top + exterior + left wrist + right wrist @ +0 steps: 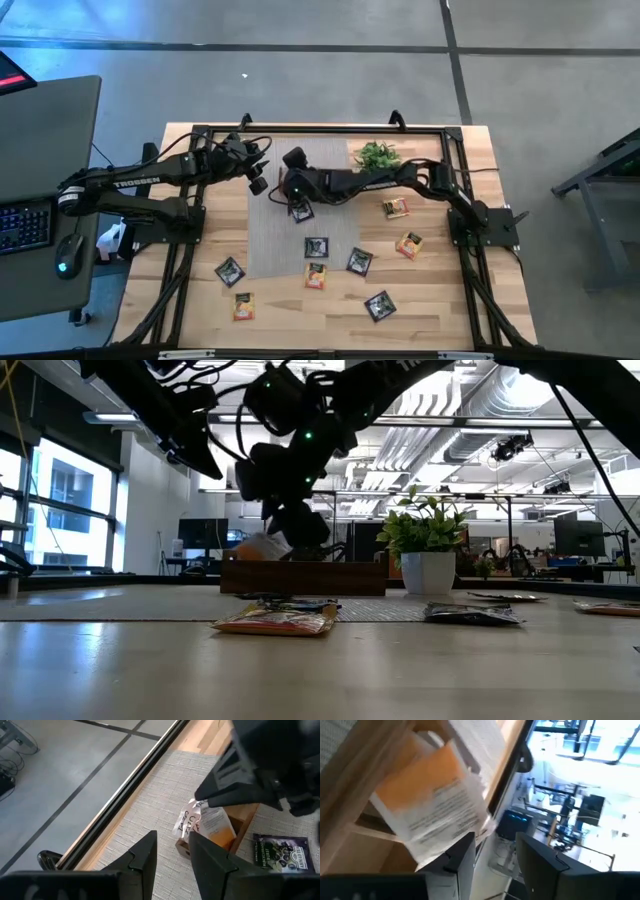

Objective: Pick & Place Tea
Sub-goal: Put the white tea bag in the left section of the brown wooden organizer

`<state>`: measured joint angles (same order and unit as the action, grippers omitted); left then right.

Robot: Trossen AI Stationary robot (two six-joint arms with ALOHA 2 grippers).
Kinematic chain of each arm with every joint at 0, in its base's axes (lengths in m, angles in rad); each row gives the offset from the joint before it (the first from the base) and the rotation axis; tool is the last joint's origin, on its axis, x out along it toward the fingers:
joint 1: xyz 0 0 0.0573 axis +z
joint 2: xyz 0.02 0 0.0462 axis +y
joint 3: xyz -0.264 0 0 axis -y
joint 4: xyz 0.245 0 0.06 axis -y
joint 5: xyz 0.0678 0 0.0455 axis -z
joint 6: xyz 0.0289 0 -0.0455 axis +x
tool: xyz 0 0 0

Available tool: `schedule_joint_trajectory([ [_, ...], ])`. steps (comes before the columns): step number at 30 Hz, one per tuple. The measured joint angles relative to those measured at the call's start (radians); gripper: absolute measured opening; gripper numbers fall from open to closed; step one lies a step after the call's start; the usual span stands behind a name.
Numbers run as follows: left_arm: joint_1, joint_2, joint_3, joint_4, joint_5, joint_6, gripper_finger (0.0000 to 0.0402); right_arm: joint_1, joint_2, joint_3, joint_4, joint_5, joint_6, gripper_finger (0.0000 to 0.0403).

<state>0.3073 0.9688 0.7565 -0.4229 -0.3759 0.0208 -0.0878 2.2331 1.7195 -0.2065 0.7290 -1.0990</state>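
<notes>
A small wooden tray [301, 210] sits on the grey mat, and white and orange tea sachets [209, 823] stand tilted in it, leaning on its walls. My right gripper [495, 855] hovers just over the tray [305, 578], slanted to the left, open, with a white and orange sachet [432, 805] right in front of its fingers. My left gripper [172, 865] is open, raised above the mat a little to the tray's left, touching nothing. More sachets lie flat on the table: black ones [316, 246] and orange ones [316, 275]. My right gripper has one finger [462, 857] right at the lower edge of the white and orange sachet [445, 832], which stands tilted in the tray. I cannot tell whether the finger touches it. The other finger is clear of it.
A green potted plant [377, 155] stands at the mat's far right corner. Loose sachets lie right of the tray [397, 208] and toward the near edge [243, 306]. The black frame rails [320, 130] run round the table. A desk with keyboard and mouse is to the left.
</notes>
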Motion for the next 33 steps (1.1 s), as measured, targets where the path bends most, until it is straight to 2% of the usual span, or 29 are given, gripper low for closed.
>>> schedule_joint_trajectory([
  [3, 0.0, 0.0, 0.0, 0.0, 0.0, 0.0, 0.0111, 0.019, 0.0, 0.0, -0.002, -0.014, 0.051, 0.0139],
  [8, 0.0, 0.0, 0.0, -0.021, 0.0, -0.002, 0.0111, 0.038, 0.0, 0.0, -0.014, -0.206, 0.269, 0.012],
  [11, 0.0, 0.0, 0.0, -0.036, 0.0, -0.005, 0.0111, 0.028, 0.0, 0.0, -0.026, -0.271, 0.385, 0.0085],
  [14, 0.0, 0.0, 0.0, -0.041, 0.0, -0.006, 0.0111, 0.0, 0.0, 0.0, -0.028, -0.327, 0.444, 0.0025],
  [16, 0.0, 0.0, 0.0, -0.041, 0.001, -0.006, 0.0111, -0.018, 0.0, 0.0, -0.017, -0.381, 0.461, 0.0009],
  [19, 0.0, 0.0, 0.0, -0.042, 0.001, -0.006, 0.0111, -0.04, 0.002, 0.0, -0.004, -0.408, 0.489, 0.0017],
  [25, 0.0, 0.0, 0.0, -0.044, 0.001, -0.005, 0.0111, -0.057, 0.036, -0.002, -0.036, -0.494, 0.489, 0.0005],
  [31, 0.0, 0.0, 0.0, -0.045, 0.0, -0.003, 0.0111, -0.052, 0.073, 0.003, -0.01, -0.459, 0.433, 0.0003],
  [33, 0.0, 0.0, 0.0, -0.044, 0.0, -0.004, 0.0111, -0.052, 0.073, 0.003, -0.006, -0.486, 0.421, 0.0002],
])
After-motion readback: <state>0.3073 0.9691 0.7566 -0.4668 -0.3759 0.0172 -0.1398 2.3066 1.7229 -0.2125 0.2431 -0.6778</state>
